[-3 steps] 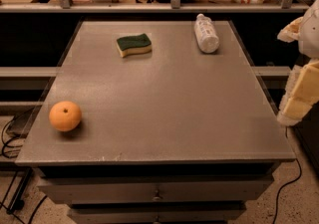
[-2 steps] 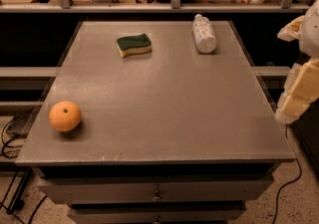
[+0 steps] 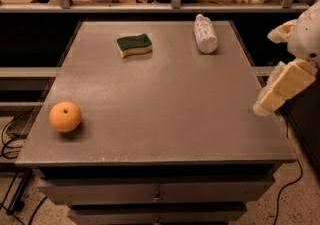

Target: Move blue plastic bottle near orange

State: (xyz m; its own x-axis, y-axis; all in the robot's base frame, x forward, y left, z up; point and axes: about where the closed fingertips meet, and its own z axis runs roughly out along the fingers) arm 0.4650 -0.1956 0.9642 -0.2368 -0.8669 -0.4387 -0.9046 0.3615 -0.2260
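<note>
One gripper hangs tilted downward at the right edge of the table; whether open, cannot tell.

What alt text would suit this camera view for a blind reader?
A grey table holds a blue plastic bottle lying at the far right, a green-and-yellow sponge at the back, and an orange at the front left. The robot's hand hovers beside the right edge, touching none of them.
</note>
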